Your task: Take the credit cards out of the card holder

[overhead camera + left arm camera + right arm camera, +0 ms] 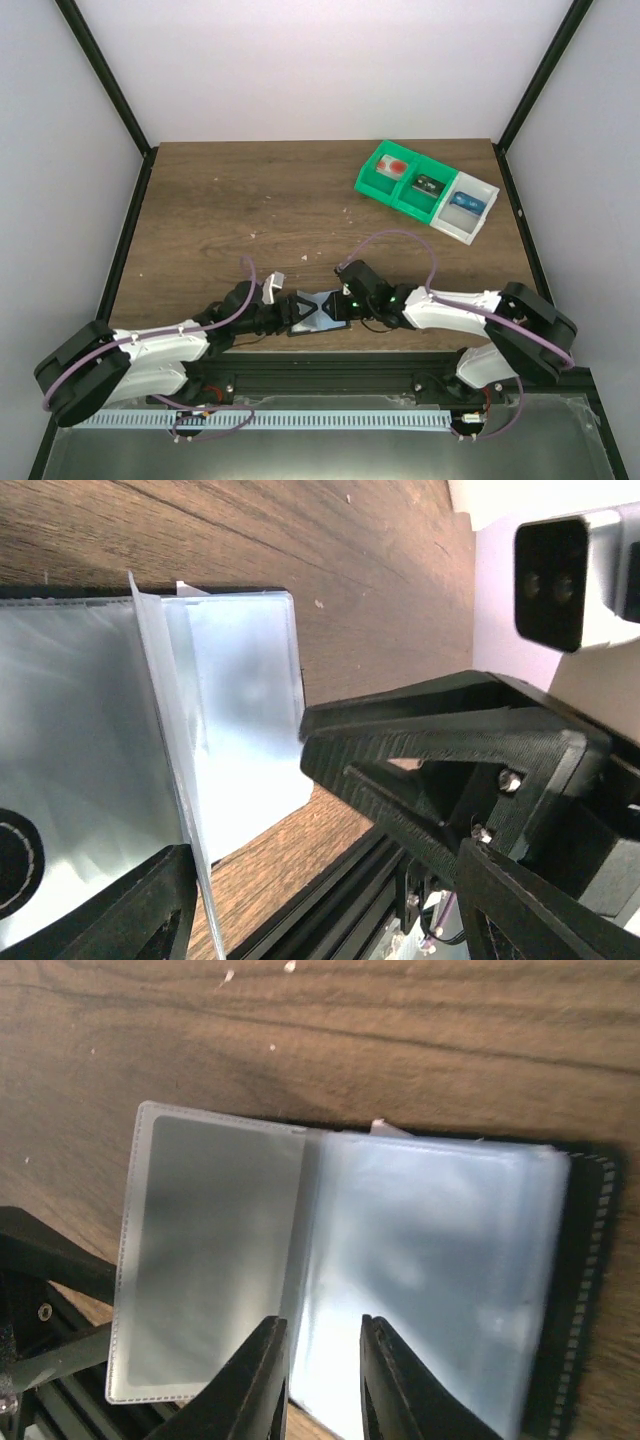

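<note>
The card holder [318, 308] lies open on the wooden table near its front edge, between my two grippers. In the right wrist view its clear, pale sleeves [430, 1260] fan out from a black cover [590, 1290]. No credit cards show in the sleeves that face the cameras. My right gripper [323, 1330] hovers over the fold between two sleeves, its fingers a small gap apart with nothing pinched. My left gripper [240, 795] stands wide open around the sleeves [240, 680]. One sleeve [165, 730] stands on edge beside its lower finger [130, 910].
At the back right sit two green compartment trays [372, 165] and a white one [455, 228], each holding a small flat item too small to identify. A black rail [330, 365] runs along the table's front edge just in front of the holder. Black frame posts stand at the sides.
</note>
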Tool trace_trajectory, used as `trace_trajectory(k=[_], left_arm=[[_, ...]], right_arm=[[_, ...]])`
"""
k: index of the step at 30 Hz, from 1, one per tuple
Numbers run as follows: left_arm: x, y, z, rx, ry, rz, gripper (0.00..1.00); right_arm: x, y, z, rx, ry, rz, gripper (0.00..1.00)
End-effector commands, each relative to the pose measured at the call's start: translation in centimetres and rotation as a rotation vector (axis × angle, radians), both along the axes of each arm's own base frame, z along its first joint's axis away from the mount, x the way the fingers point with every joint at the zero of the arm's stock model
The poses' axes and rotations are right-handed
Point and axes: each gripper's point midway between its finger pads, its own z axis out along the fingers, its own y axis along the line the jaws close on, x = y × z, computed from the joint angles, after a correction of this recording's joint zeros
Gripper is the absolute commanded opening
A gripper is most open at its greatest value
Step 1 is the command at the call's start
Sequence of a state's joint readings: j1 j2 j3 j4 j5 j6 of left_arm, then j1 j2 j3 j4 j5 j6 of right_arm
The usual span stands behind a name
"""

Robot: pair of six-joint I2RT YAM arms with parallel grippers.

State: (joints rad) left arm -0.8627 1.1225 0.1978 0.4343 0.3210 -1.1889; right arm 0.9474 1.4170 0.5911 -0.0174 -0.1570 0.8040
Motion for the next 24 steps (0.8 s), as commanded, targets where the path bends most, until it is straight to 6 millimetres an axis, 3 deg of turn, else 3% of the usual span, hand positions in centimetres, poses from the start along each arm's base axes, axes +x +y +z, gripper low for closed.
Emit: trace_trajectory(k=[1, 7, 15, 24], left_arm=[[0.3, -1.3, 1.5, -0.04, -0.045, -0.036, 0.73], [0.5, -2.4, 2.3, -0.054, -0.081, -0.079, 0.72], [0.5, -3.6, 2.4, -0.062, -0.097, -0.135, 0.71], [0.5, -3.6, 1.9, -0.046, -0.111, -0.143, 0.71]], right_arm=[[1.2, -2.8, -0.4, -0.076, -0.035, -0.052, 0.23], [1.6, -4.8, -1.2, -0.082, -0.024, -0.084, 0.25], [1.5, -5.0, -1.2, -0.056, -0.011, -0.085, 0.25], [1.5, -5.4, -1.1, -0.065, -0.022, -0.102, 0.25]])
